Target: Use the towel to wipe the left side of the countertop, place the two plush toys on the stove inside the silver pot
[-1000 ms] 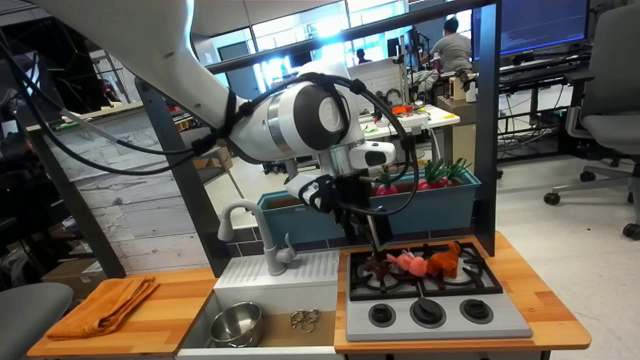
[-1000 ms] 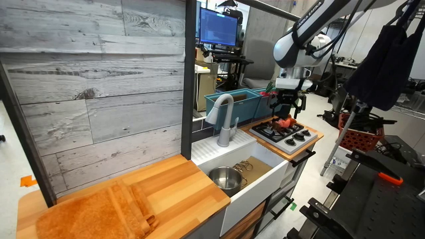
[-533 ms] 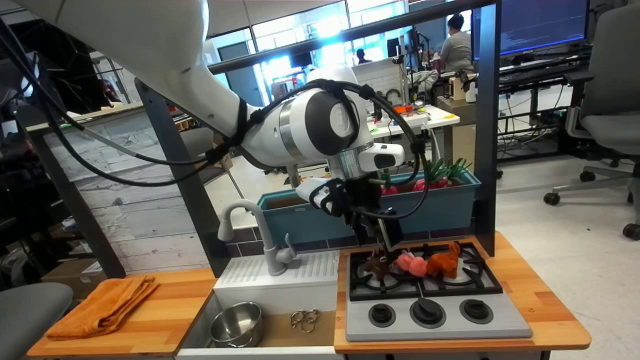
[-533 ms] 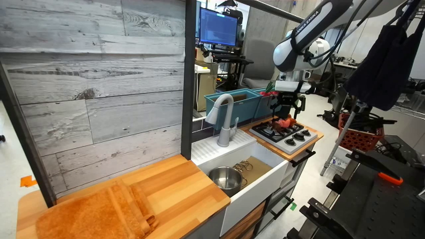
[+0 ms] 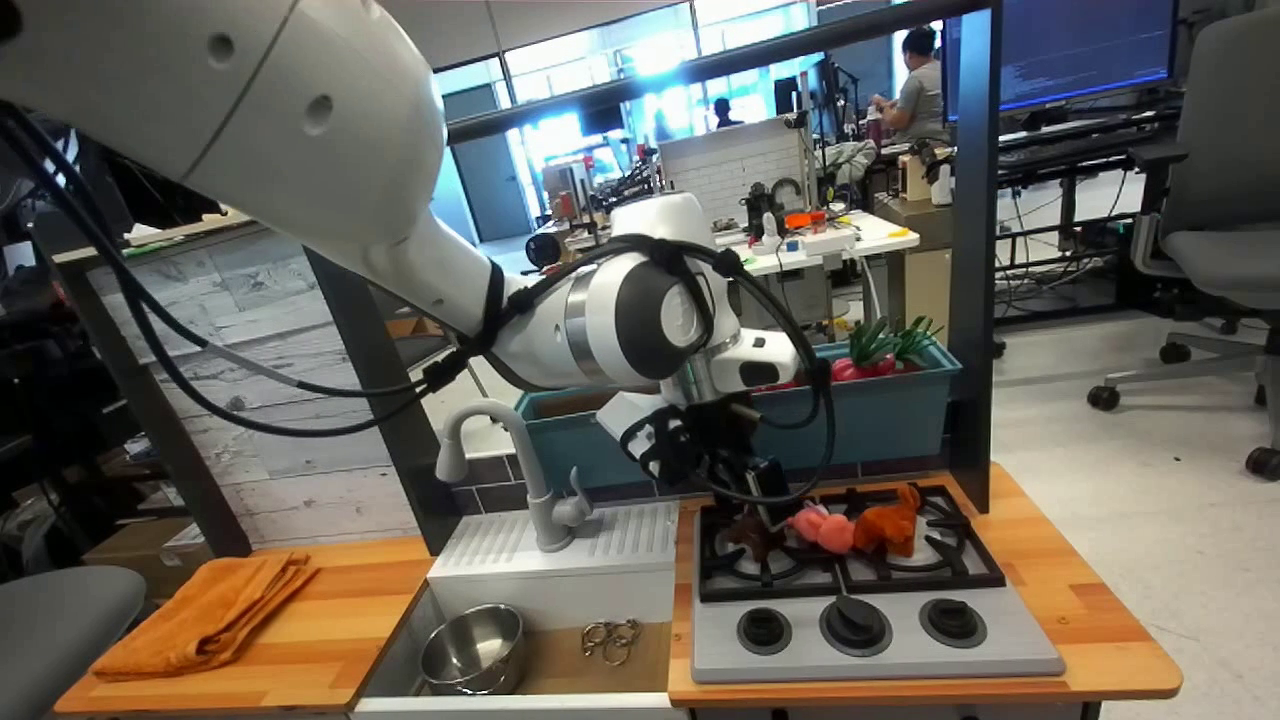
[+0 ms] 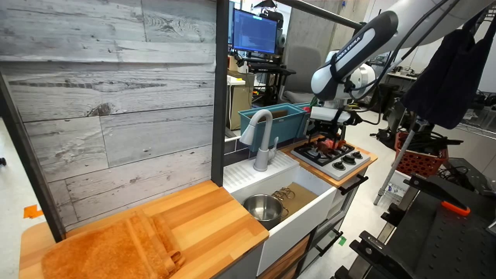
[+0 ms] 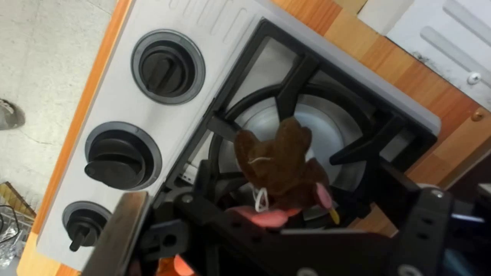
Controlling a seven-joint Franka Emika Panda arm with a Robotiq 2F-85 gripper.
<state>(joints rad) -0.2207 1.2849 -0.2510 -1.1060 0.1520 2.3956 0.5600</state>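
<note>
The tool (image 6: 326, 139), spread and empty, hangs low over the plush toys (image 5: 828, 532) on the stove (image 5: 800, 662); picking a toy seems the step in hand; next, probably, settle around one and clench; the pot (image 5: 475, 645) stands in the sink (image 6: 302, 228).

Slants the white Panda arm (image 5: 375, 180) down from the upper left in an exterior view, bends it at the dark-capped wrist (image 5: 640, 315), and points the black Robotiq hand (image 6: 326, 138) downward. Holds the fingers (image 7: 115, 235) well apart in the wrist view.
</note>
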